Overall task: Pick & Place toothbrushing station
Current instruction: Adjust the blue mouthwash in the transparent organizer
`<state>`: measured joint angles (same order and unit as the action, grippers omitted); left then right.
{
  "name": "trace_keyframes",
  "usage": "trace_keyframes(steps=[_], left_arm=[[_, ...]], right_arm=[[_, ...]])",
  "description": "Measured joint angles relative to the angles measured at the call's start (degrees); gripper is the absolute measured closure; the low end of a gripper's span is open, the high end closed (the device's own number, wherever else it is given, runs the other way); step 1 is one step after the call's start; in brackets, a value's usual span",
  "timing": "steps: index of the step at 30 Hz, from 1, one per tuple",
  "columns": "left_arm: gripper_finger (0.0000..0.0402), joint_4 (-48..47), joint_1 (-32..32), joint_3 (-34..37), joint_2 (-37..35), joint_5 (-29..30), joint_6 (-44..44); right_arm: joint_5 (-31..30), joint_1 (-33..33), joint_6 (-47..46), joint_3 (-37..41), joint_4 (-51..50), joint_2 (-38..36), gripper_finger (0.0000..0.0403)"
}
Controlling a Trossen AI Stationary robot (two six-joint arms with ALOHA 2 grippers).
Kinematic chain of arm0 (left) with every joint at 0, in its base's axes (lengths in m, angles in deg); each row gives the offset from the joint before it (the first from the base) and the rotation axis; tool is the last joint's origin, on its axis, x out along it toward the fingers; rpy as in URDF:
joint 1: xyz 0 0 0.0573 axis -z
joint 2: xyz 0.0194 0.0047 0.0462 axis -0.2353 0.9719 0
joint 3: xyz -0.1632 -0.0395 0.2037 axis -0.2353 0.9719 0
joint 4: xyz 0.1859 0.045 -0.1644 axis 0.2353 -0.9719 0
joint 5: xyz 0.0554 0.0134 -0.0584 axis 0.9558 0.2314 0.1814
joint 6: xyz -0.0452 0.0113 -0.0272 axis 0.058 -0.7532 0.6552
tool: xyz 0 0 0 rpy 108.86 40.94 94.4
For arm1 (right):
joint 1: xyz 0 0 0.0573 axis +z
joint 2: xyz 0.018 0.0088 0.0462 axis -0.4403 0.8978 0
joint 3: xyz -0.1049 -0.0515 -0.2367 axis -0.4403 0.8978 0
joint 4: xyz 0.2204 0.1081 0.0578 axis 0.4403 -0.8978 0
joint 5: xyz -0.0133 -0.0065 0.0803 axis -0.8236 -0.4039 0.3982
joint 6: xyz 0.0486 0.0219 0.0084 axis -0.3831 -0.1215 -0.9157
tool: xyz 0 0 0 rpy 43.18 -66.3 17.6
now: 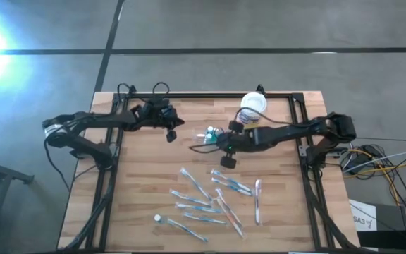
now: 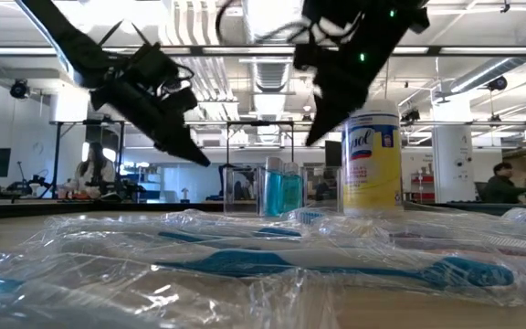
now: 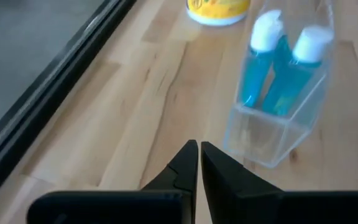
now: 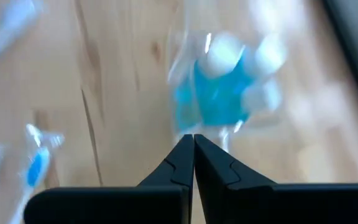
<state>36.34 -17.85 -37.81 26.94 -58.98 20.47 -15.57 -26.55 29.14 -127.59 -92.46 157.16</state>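
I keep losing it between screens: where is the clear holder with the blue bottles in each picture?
High view: holder, centre, beside the canister.
Low view: holder, middle, left of the canister.
Left wrist: holder, canister beyond it.
Right wrist: holder; no canister.

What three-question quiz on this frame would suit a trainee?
1. True or false: the right gripper grips the holder.
2. What stands inside the holder? A) blue bottles B) loose brushes C) nothing
3. Which object stands at the table's far edge by the right arm?

Key:
1. False; its fingers are shut on nothing, just beside the holder.
2. A
3. The canister, with a yellow label.
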Motion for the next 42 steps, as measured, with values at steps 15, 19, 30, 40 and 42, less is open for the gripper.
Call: trace_keyframes(steps=[15, 19, 30, 40, 42], left_arm=[[0.0397, 5.70, -1.01, -2.82, 9.97, -0.18, -2.14], [0.0393, 5.62, -0.98, -2.91, 10.64, -1.12, -2.03], [0.0398, 5.32, -0.98, -2.91, 11.01, -2.64, -2.23], [0.0391, 5.38, -0.86, -2.91, 11.06, -3.88, -2.27], [0.0395, 5.40, -0.76, -2.91, 11.06, -4.67, -2.27]], right_arm=[[12.11, -15.57, 6.48, -2.66, 3.38, 1.85, 0.0394], [14.96, -17.05, 7.43, -2.91, 3.24, 3.07, 0.0394], [19.14, -18.43, 10.16, -2.97, 4.22, 5.26, 0.0394], [22.30, -18.38, 11.19, -2.97, 4.79, 5.41, 0.0394], [22.36, -18.31, 11.18, -2.97, 4.80, 5.41, 0.0394]])
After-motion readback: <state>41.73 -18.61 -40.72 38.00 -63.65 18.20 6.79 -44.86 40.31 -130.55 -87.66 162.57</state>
